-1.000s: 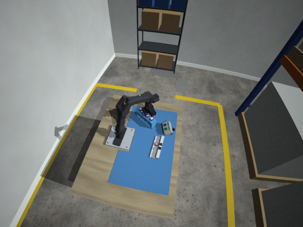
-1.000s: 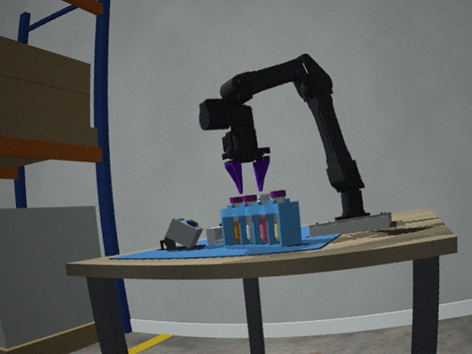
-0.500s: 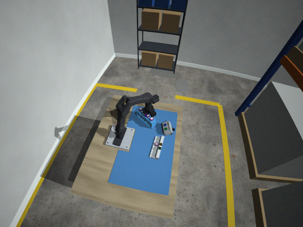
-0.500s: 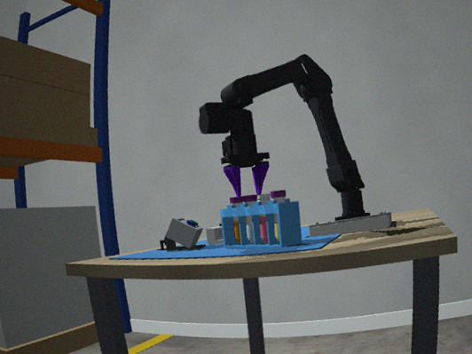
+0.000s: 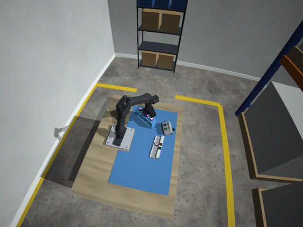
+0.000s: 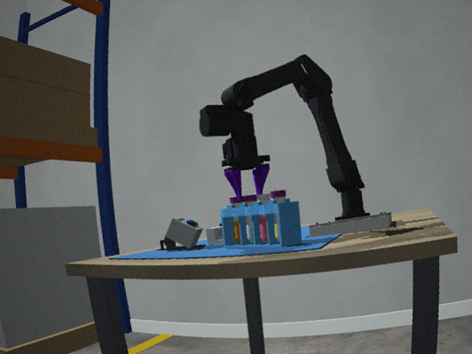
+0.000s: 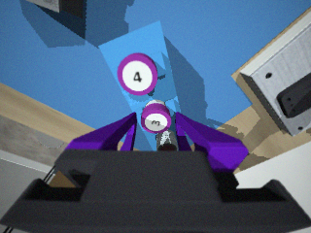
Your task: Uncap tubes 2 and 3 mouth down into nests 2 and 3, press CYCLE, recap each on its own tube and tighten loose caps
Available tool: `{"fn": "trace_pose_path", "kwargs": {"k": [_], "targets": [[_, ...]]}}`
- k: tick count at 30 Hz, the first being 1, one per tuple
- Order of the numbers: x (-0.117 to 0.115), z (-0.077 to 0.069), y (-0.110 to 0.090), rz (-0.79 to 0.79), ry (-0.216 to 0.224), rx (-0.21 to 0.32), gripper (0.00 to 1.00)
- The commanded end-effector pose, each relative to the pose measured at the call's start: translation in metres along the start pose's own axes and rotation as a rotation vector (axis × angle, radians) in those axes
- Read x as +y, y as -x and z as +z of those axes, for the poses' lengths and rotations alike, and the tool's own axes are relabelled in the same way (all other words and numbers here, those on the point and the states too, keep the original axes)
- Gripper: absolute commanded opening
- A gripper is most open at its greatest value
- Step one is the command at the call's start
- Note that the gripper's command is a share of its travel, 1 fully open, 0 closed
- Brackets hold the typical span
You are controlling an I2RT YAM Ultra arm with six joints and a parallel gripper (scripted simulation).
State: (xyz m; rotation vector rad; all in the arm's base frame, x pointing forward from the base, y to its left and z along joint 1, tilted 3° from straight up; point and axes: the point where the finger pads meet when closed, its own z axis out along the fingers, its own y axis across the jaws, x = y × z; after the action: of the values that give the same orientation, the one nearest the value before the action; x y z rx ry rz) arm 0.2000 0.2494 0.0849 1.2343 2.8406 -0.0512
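The blue decapping station (image 6: 262, 225) stands on the blue mat. Cap 3 (image 7: 155, 118) (image 6: 248, 198), purple with a white numbered dot, sits on its tube. My gripper (image 7: 155, 116) (image 6: 248, 192) hangs straight above it, open, with one purple finger on each side of the cap and the tips about level with its top. Cap 4 (image 7: 137, 74) sits on its tube just beyond. The tube next to cap 3 on my near side (image 6: 264, 198) has no cap. One purple cap (image 5: 155, 143) lies in the cap tray (image 5: 156, 147); which nest it is in cannot be told.
The small grey key desk (image 5: 167, 127) with a blue and a green key stands beside the station's tube 4 end. The arm's grey base plate (image 5: 120, 140) lies at the mat's edge. The tray's lamps are too small to read.
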Motion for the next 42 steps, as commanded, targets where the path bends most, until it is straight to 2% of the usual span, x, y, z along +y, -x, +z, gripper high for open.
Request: {"fn": "trace_pose_path", "kwargs": {"k": [1,4,5,19,25,27,42], "targets": [[0.0025,-0.0018,0.0010,0.001,0.015,-0.004,0.49],[0.0026,-0.0013,0.0010,0.001,0.015,-0.004,0.49],[0.0026,-0.0013,0.0010,0.001,0.015,-0.004,0.00],[0.0025,-0.0013,0.0010,0.001,0.015,-0.004,0.00],[0.0026,-0.0015,0.0010,-0.299,0.014,-0.007,0.00],[0.0026,-0.0015,0.0010,-0.299,0.014,-0.007,0.00],[0.0026,-0.0019,0.0010,-1.049,0.011,-0.012,0.00]]}}
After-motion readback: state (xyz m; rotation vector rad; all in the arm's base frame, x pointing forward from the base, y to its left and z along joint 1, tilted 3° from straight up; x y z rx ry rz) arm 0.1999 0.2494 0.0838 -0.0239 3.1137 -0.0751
